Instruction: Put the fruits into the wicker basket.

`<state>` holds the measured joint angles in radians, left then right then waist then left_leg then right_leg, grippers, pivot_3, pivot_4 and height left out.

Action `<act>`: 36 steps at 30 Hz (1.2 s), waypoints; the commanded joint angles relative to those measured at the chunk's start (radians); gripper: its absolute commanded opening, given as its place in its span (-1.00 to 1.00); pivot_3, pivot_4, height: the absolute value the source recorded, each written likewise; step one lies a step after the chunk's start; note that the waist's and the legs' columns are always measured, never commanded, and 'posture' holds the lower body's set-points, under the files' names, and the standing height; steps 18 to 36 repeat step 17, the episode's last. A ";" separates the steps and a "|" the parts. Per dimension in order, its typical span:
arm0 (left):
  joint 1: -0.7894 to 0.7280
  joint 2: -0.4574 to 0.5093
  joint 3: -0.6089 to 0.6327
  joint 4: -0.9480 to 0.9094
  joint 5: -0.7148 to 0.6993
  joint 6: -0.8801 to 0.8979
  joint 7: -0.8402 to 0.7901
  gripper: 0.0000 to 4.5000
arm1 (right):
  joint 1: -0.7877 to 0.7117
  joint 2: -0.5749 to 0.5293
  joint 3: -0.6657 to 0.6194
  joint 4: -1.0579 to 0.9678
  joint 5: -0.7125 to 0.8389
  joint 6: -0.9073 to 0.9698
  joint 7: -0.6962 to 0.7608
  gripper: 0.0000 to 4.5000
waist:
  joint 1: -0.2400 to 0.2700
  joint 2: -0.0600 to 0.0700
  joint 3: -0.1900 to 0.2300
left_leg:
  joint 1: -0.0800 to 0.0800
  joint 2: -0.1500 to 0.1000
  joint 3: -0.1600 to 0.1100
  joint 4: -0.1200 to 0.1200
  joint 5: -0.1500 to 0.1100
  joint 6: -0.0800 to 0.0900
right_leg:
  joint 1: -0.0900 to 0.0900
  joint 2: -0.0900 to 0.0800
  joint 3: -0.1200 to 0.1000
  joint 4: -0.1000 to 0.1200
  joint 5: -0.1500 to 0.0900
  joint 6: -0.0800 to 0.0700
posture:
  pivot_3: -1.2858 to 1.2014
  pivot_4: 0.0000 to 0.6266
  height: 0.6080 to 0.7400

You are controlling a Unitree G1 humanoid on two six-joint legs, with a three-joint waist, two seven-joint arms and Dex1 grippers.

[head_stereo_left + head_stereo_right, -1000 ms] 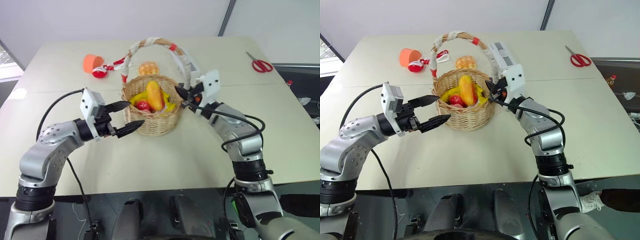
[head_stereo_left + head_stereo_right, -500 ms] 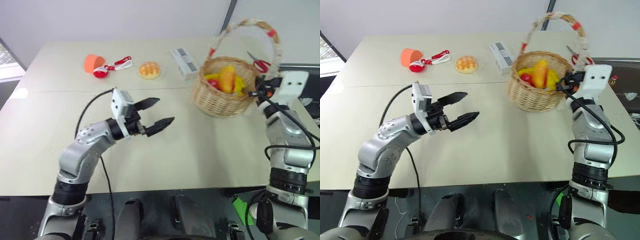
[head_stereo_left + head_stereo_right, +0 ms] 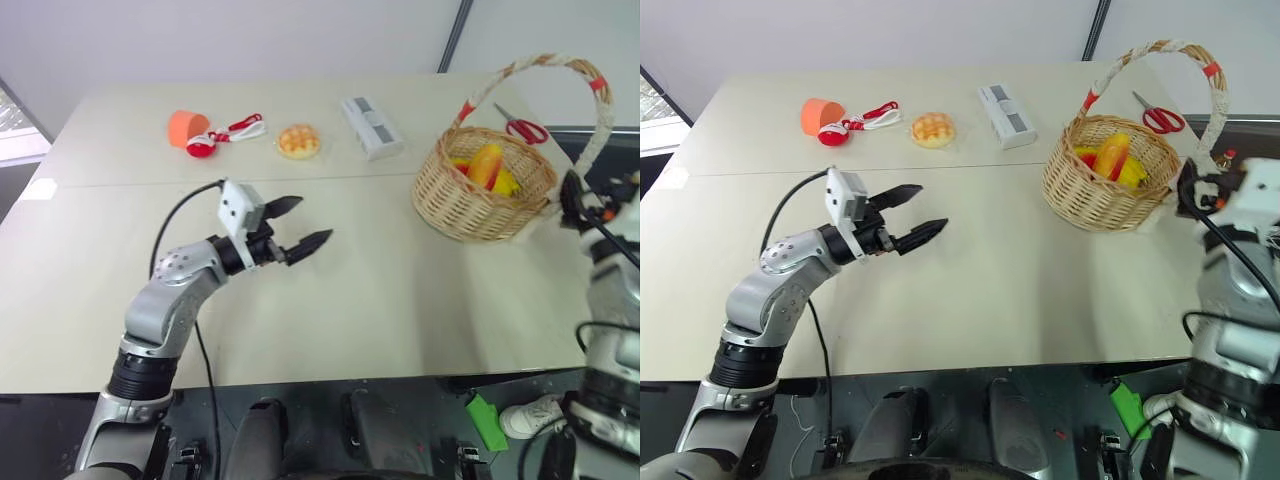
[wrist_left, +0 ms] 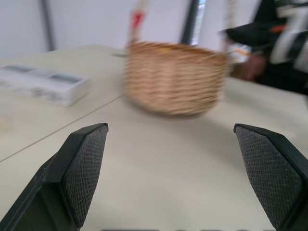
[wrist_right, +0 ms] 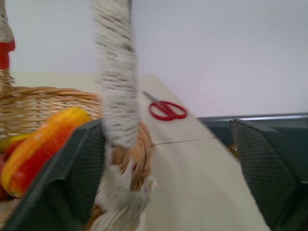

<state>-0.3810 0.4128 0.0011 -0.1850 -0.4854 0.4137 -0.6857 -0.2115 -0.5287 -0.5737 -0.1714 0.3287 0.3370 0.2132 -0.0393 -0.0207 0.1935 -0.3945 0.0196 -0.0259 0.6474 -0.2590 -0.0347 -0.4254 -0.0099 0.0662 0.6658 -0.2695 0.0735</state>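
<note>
Nearest you, the left gripper (image 3: 305, 223) hovers with its fingers spread wide and empty over a broad bare stretch of table (image 3: 380, 300), giving you free room toward the front edge. On your right, the wicker basket (image 3: 480, 195) sits near the table's right edge, holding the mango (image 3: 487, 163) and bananas (image 3: 508, 182). The right gripper (image 5: 168, 178) is at its rim with fingers apart, the ribbon-wrapped handle (image 5: 115, 82) rising just beside one finger; farther back lie the bun (image 3: 298, 140), white box (image 3: 372, 127), orange cup (image 3: 183, 126) and scissors (image 3: 520, 125).
</note>
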 commanded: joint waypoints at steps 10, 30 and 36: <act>0.156 0.071 0.173 0.110 0.122 -0.147 0.103 1.00 | 0.115 -0.010 0.427 -0.190 0.030 -0.029 0.353 0.77 | -0.005 0.000 0.000 | 0.003 0.005 0.002 0.001 0.000 0.000 | 0.002 0.004 0.001 0.000 0.000 0.000 | 0.03 -0.52 1.00; 0.218 0.057 0.179 0.070 0.117 -0.125 0.126 1.00 | 0.028 0.043 0.510 -0.067 0.023 -0.045 0.398 0.77 | 0.004 -0.001 0.000 | 0.002 0.004 0.002 0.001 0.000 0.000 | 0.002 0.000 0.000 -0.001 0.000 0.000 | 0.03 -0.52 1.00; 0.218 0.057 0.179 0.070 0.117 -0.125 0.126 1.00 | 0.028 0.043 0.510 -0.067 0.023 -0.045 0.398 0.77 | 0.004 -0.001 0.000 | 0.002 0.004 0.002 0.001 0.000 0.000 | 0.002 0.000 0.000 -0.001 0.000 0.000 | 0.03 -0.52 1.00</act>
